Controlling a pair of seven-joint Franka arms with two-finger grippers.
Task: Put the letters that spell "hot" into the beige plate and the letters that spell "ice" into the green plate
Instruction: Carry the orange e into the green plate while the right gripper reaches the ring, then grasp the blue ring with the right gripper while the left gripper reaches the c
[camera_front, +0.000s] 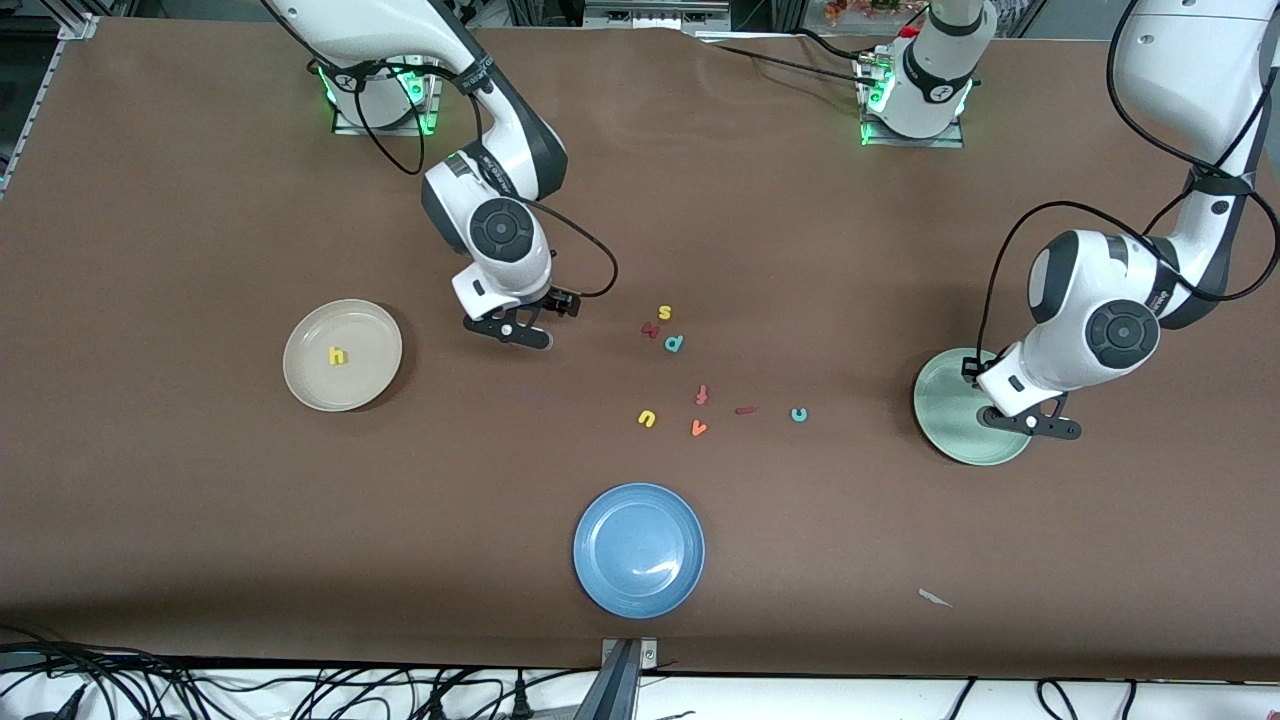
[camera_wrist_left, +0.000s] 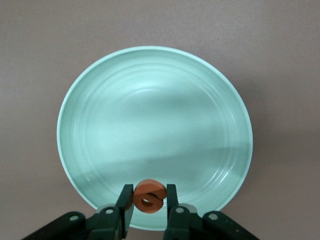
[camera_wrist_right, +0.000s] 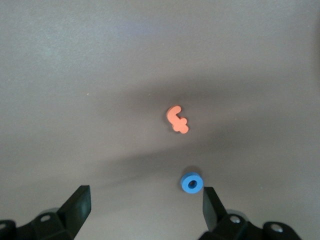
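Note:
In the left wrist view my left gripper (camera_wrist_left: 149, 199) is shut on the orange e (camera_wrist_left: 149, 194), which hangs over the rim of the green plate (camera_wrist_left: 150, 120). That plate (camera_front: 955, 410) lies at the left arm's end of the table, under the left gripper (camera_front: 1032, 422). My right gripper (camera_front: 512, 331) hovers open over bare table beside the beige plate (camera_front: 375, 350), which holds the yellow h (camera_front: 338, 355). The right wrist view shows the blue o (camera_wrist_right: 192, 183) near one fingertip and the orange t (camera_wrist_right: 177, 120) past it. The dark red i (camera_front: 745, 410) and teal c (camera_front: 798, 414) lie mid-table.
Loose letters lie mid-table: a yellow s (camera_front: 664, 312), a dark red letter (camera_front: 650, 329), a teal p (camera_front: 674, 343), a red-orange f (camera_front: 702, 395), a yellow u (camera_front: 647, 418) and an orange v (camera_front: 698, 428). A blue plate (camera_front: 638, 548) lies nearer the front camera.

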